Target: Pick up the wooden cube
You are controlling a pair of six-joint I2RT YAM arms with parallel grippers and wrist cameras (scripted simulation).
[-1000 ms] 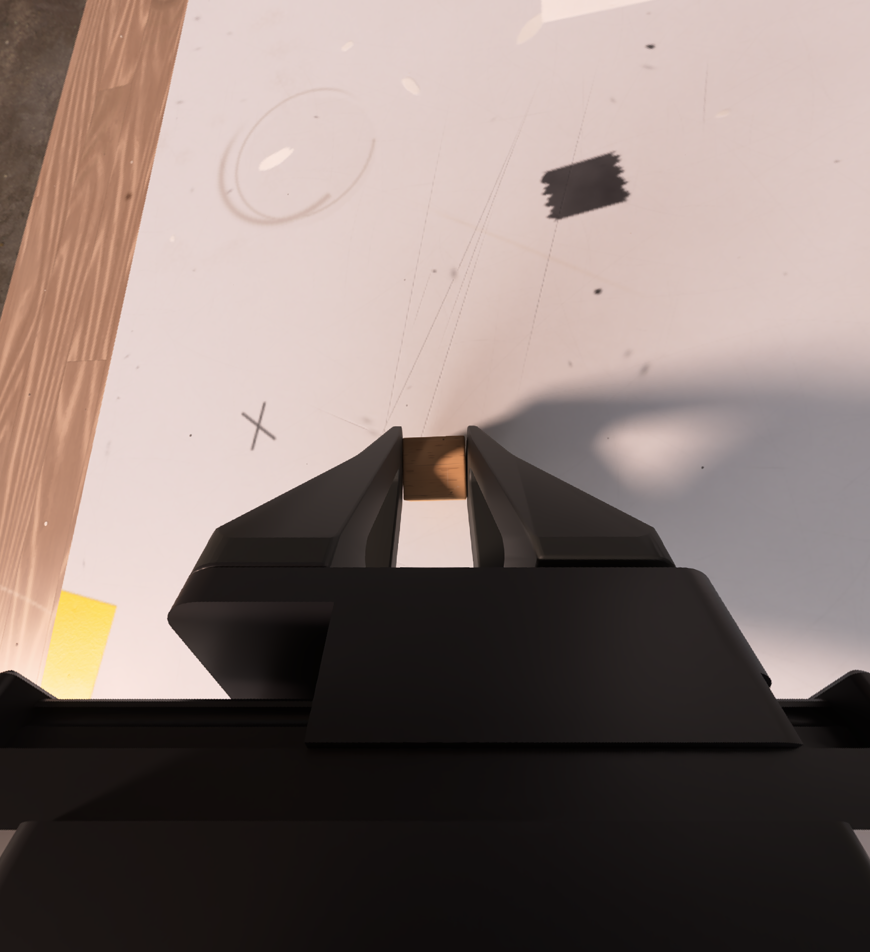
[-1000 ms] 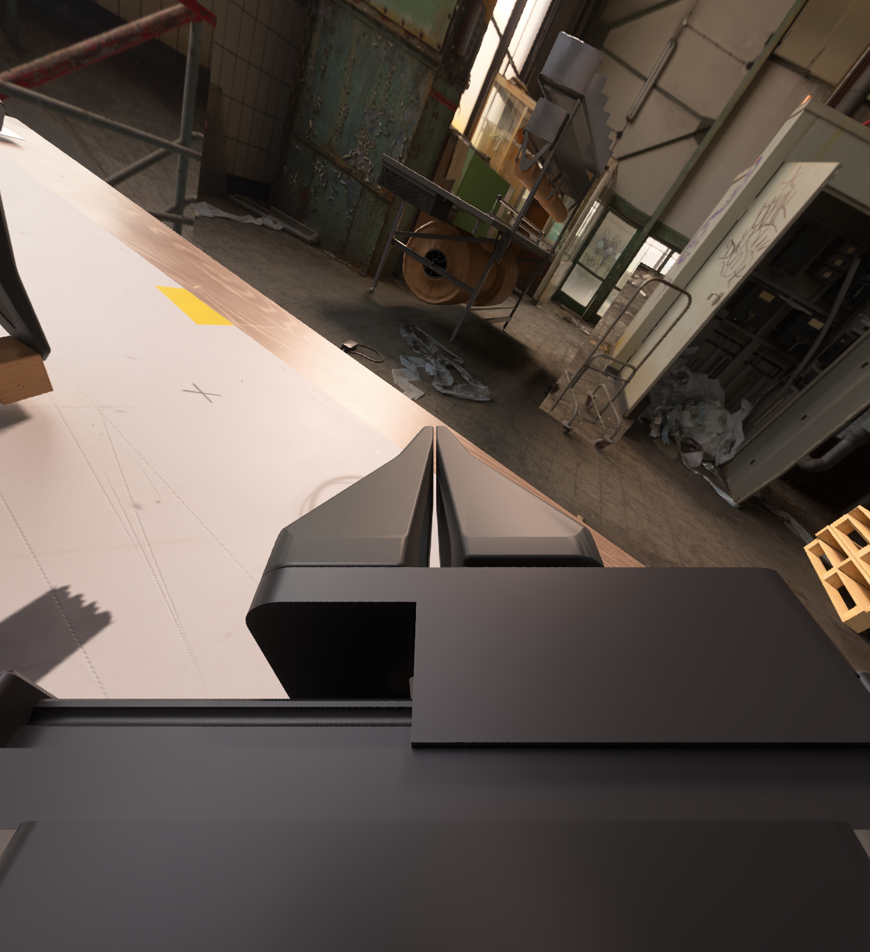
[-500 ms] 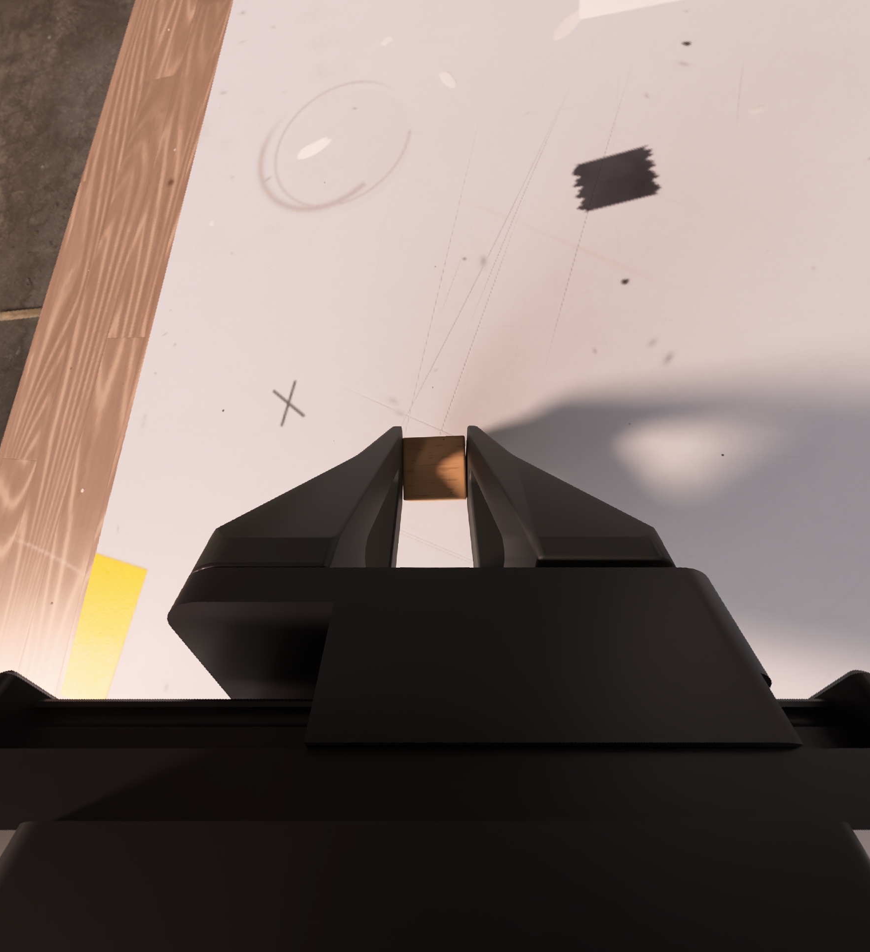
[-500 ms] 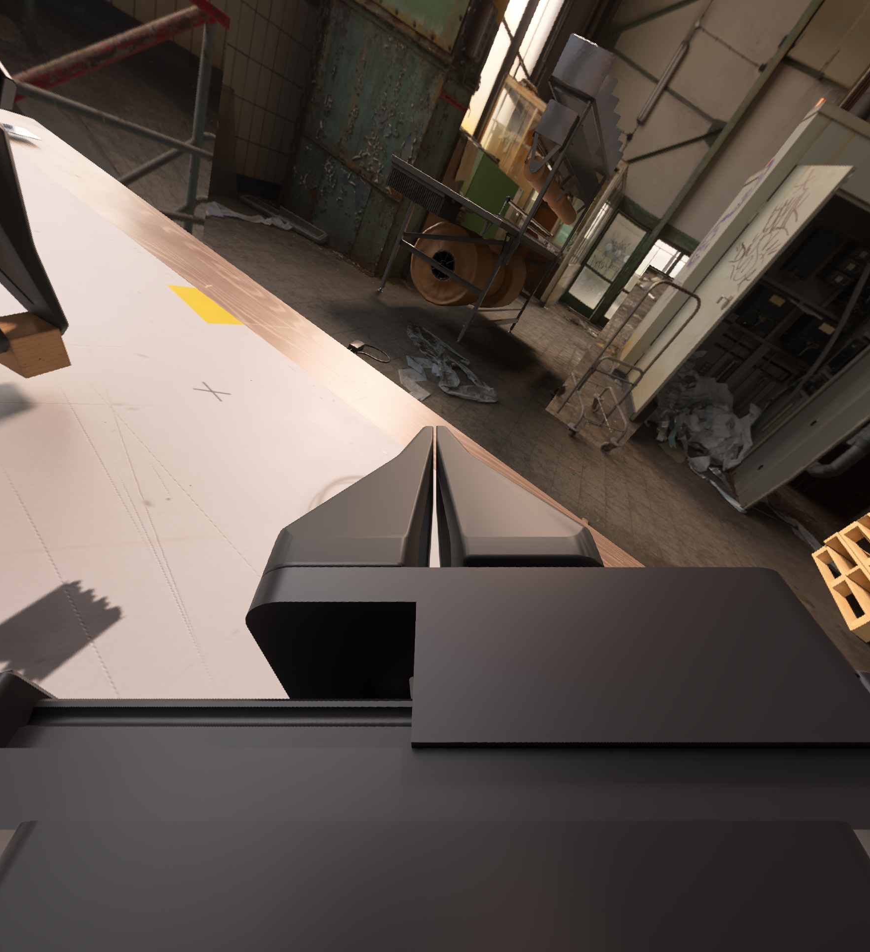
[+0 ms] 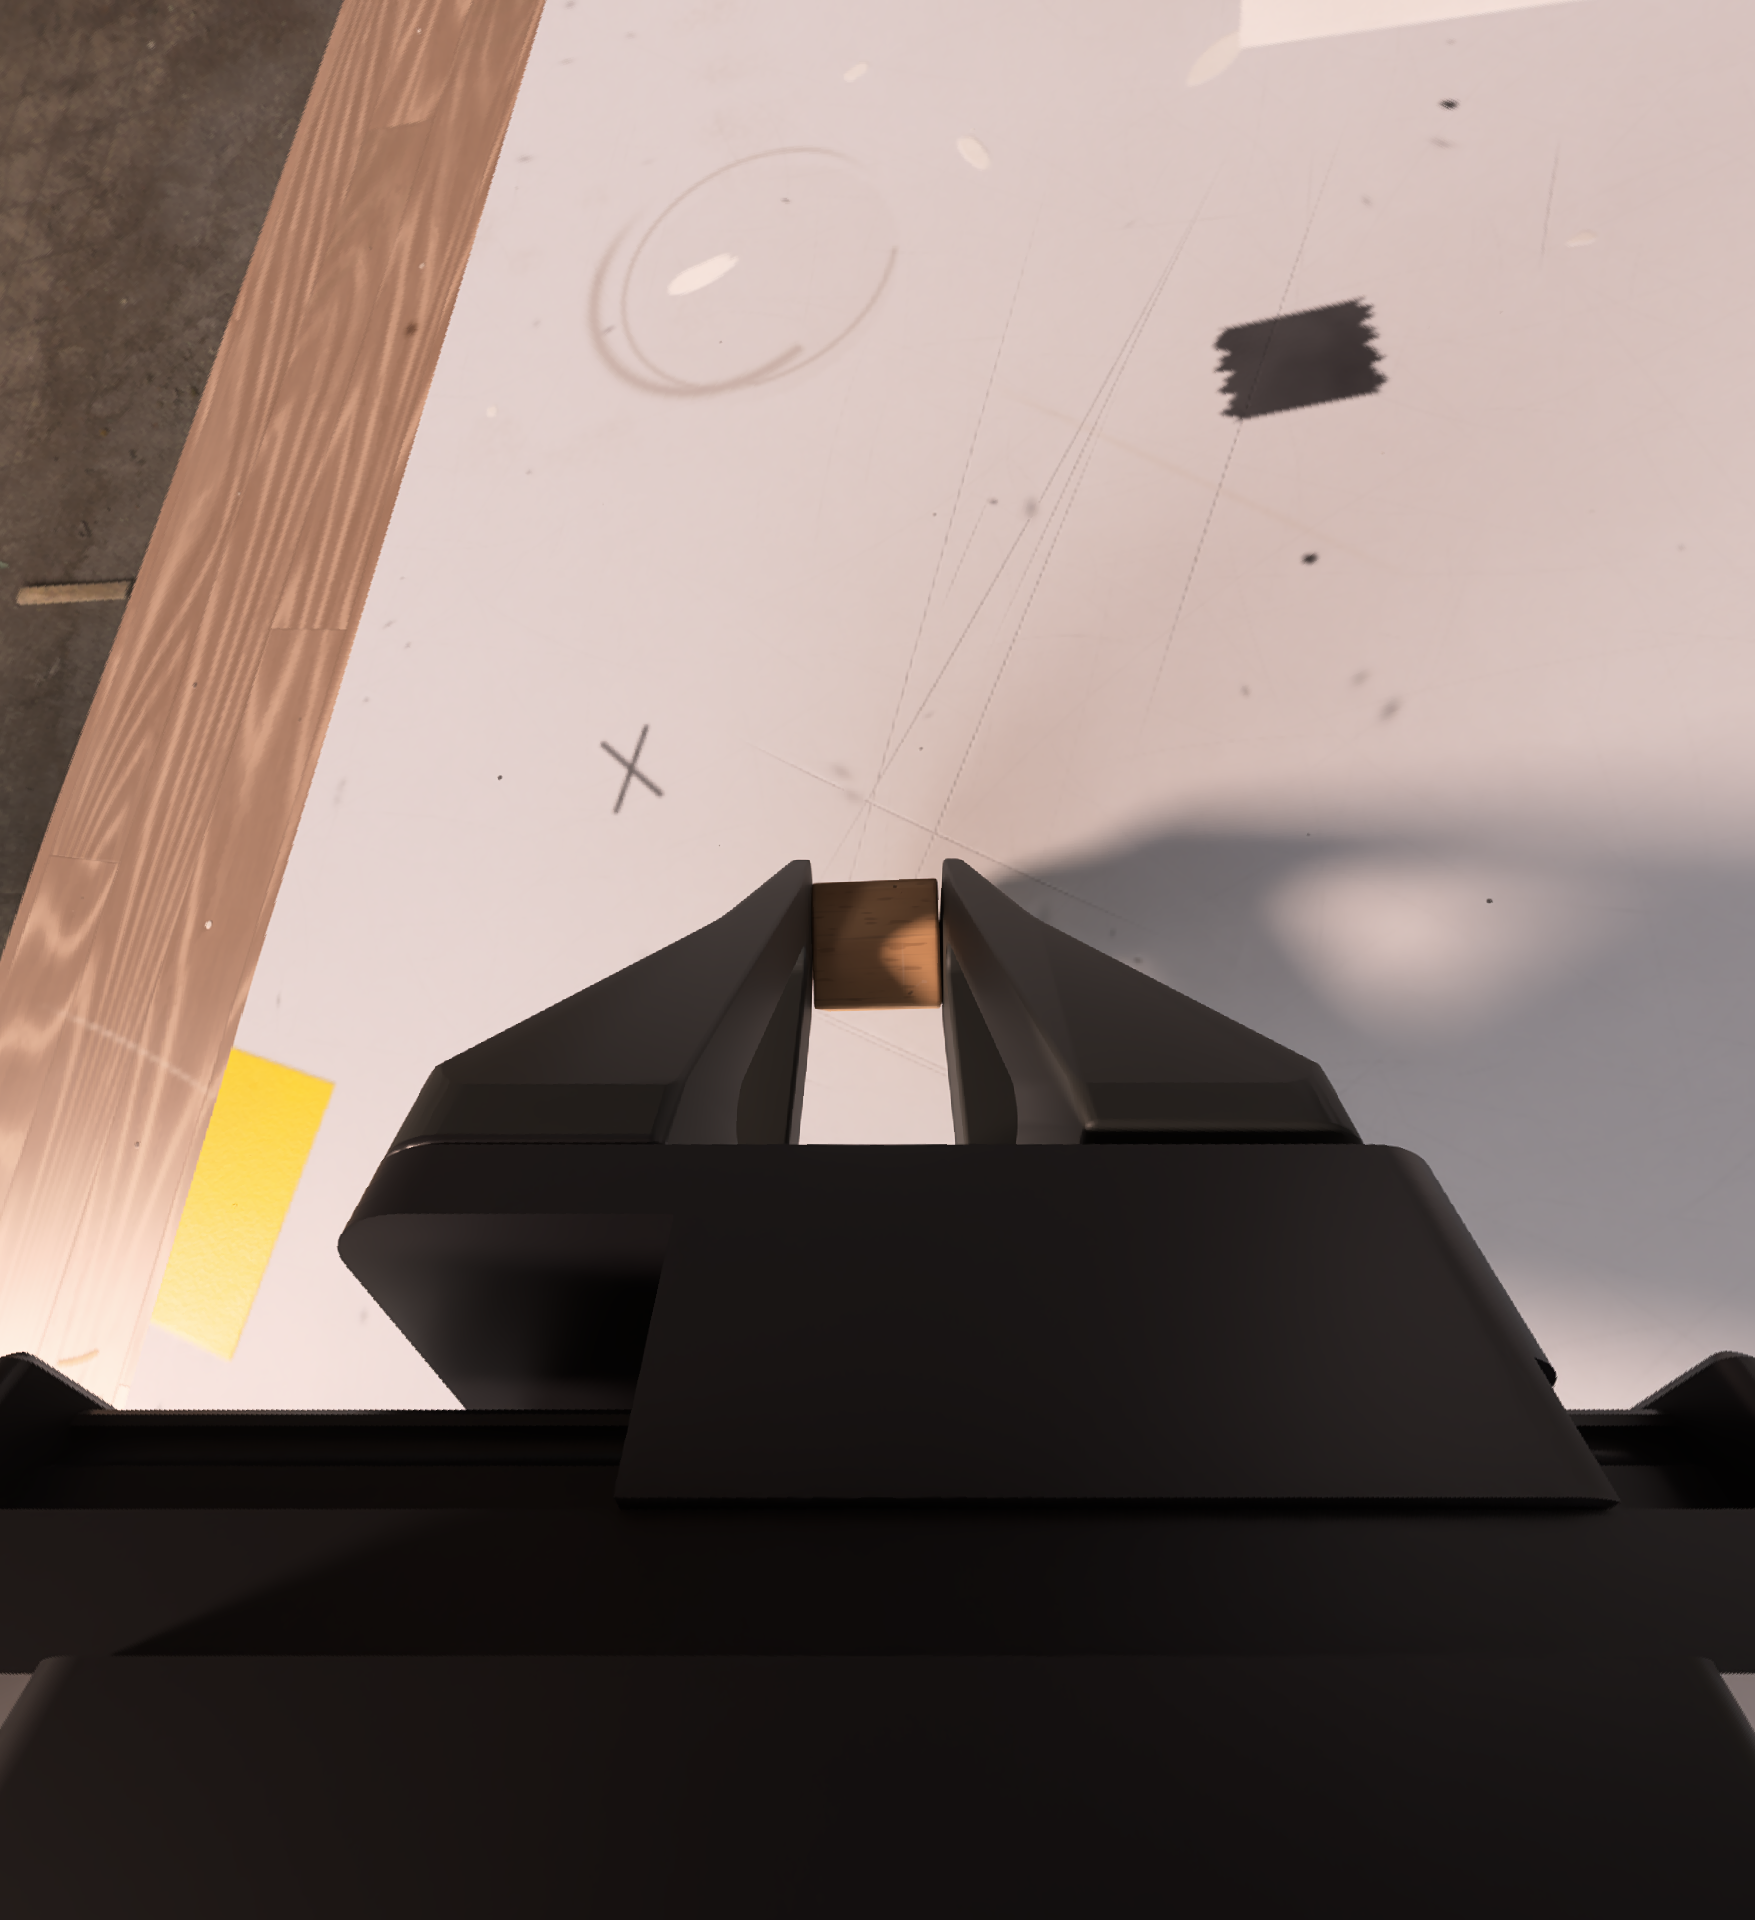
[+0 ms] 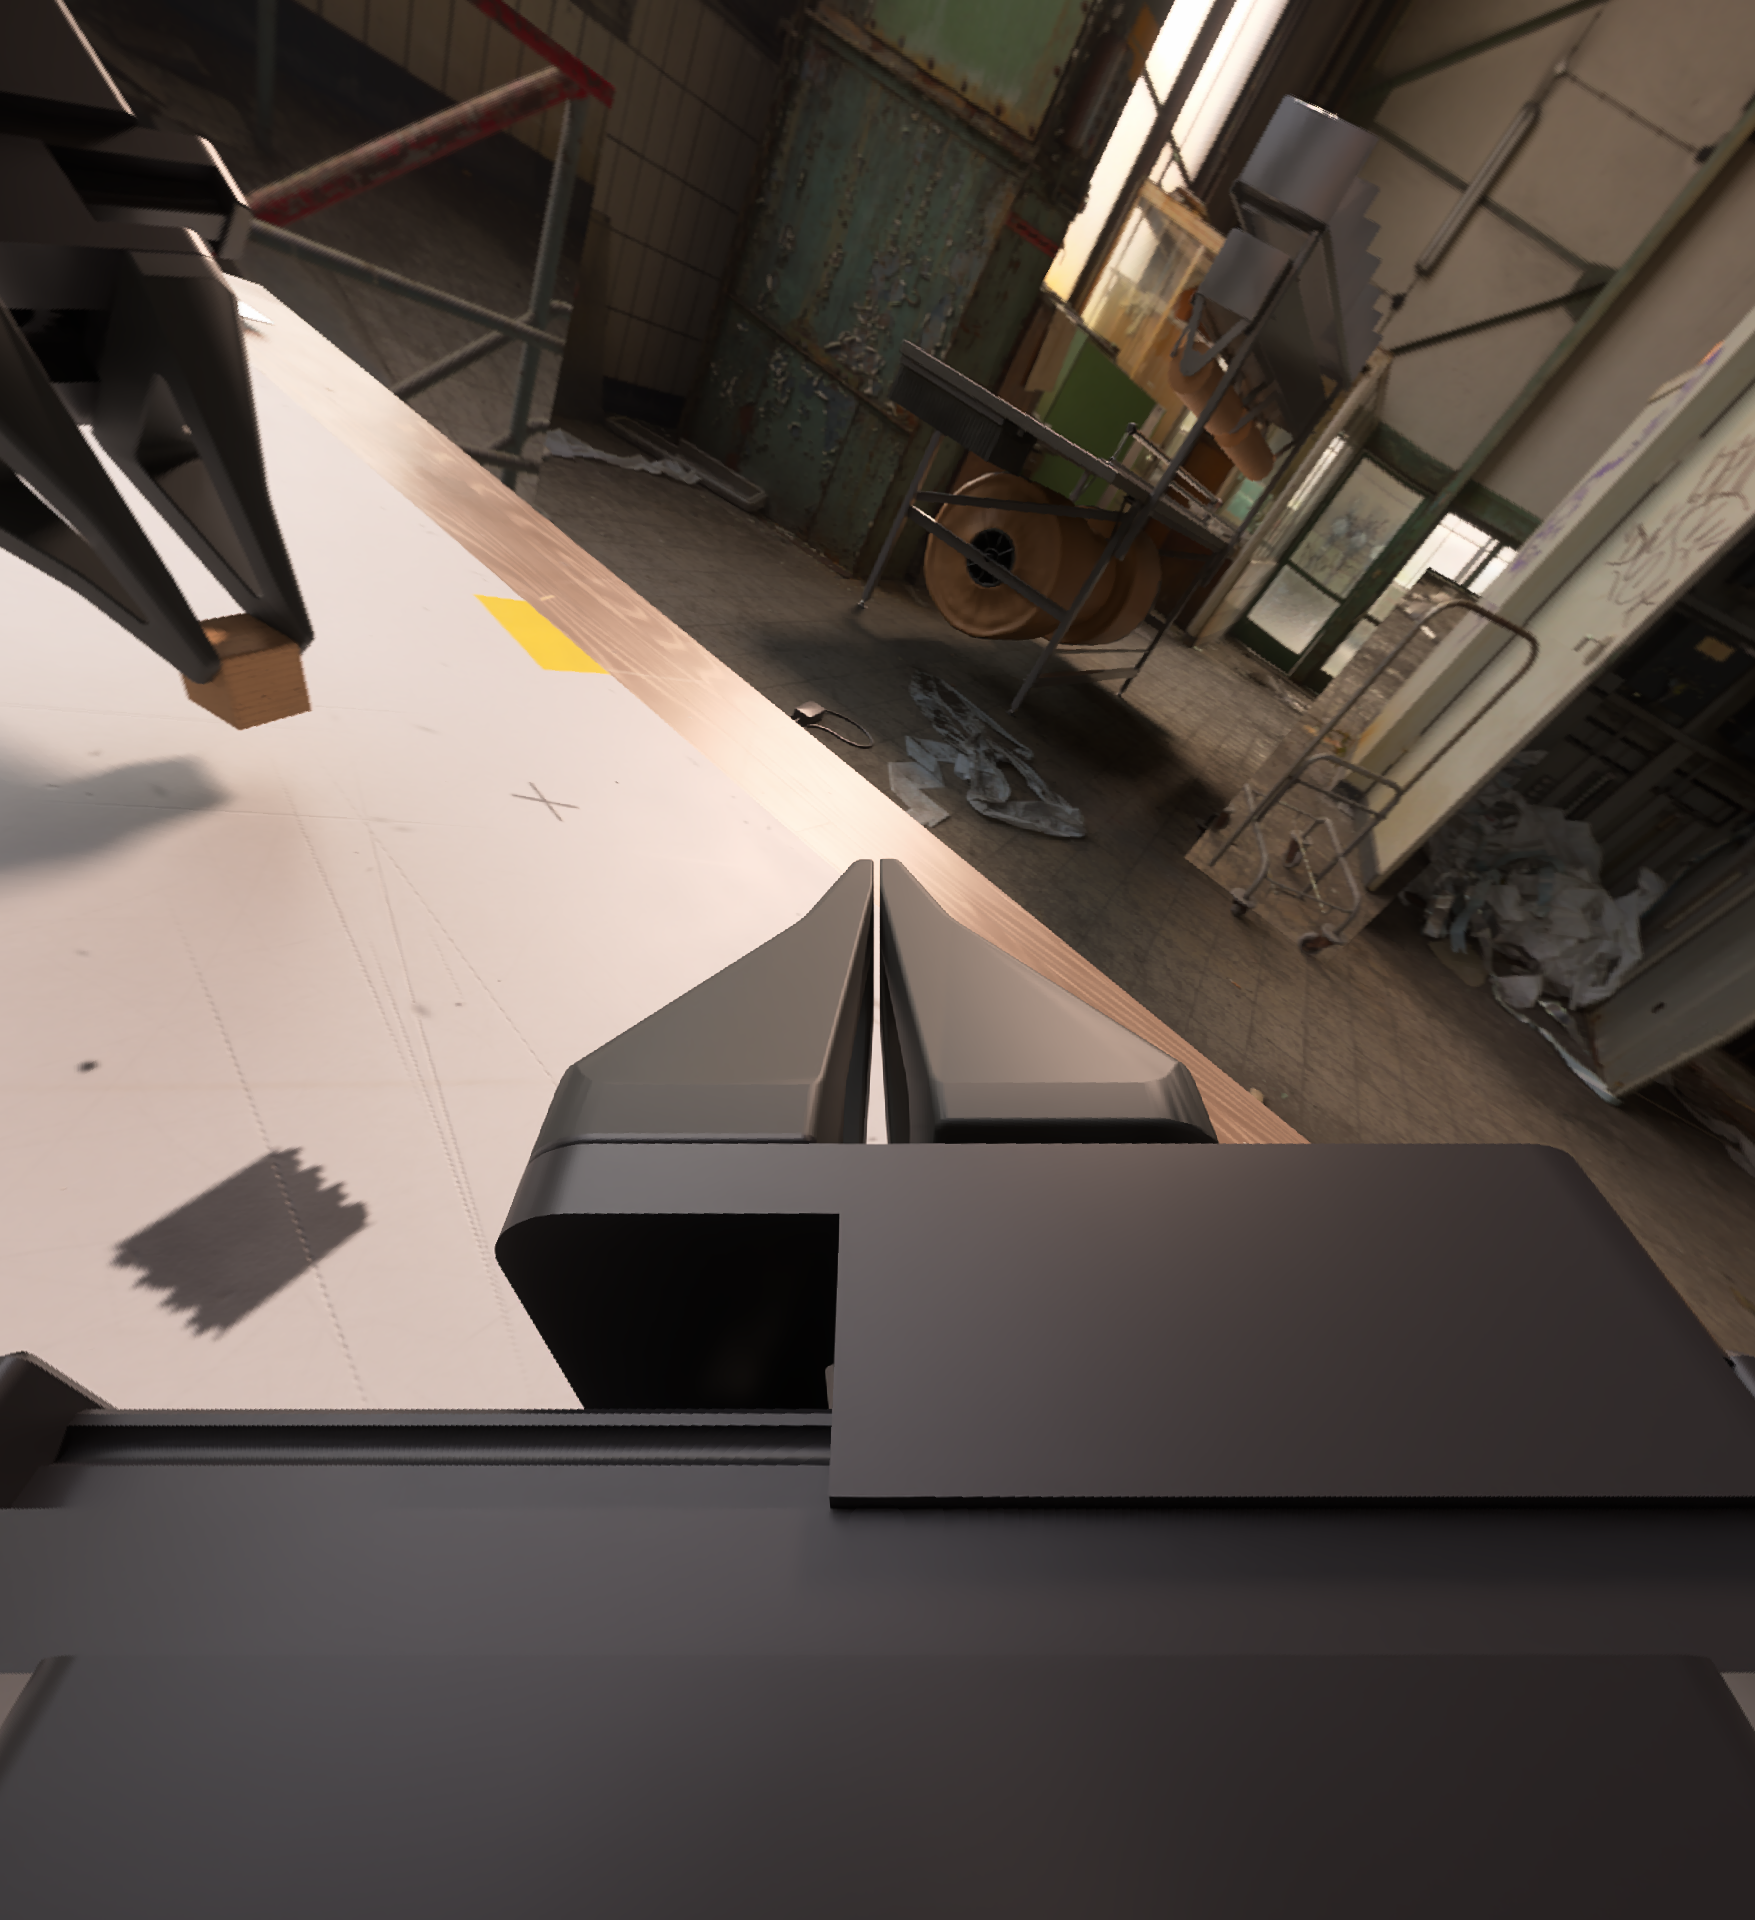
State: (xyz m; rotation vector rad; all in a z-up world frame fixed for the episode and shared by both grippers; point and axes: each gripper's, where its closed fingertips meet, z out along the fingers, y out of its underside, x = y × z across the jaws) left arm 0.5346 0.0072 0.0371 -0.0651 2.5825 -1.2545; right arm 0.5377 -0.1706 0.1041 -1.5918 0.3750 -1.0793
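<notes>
The small wooden cube [image 5: 876, 943] is clamped between the two black fingers of my left gripper [image 5: 876, 883], held well above the white table. In the right wrist view the same cube [image 6: 249, 677] hangs from the left gripper [image 6: 241, 649] at the upper left, clear of the table, with its shadow below it. My right gripper [image 6: 876, 868] is shut and empty, its fingers pressed together, hovering near the table's far wooden edge.
The white table top [image 5: 1060, 520] has a wooden border [image 5: 229, 623], a yellow tape patch [image 5: 239, 1195], a pencilled cross [image 5: 632, 769], a faint ring stain [image 5: 738, 275] and a dark smear [image 5: 1299, 358]. Beyond the edge lies a cluttered workshop floor [image 6: 1060, 748].
The left gripper has risen with the cube, so the table marks look smaller and farther off. In the right wrist view the cube has moved up and to the right. The right gripper stays shut.
</notes>
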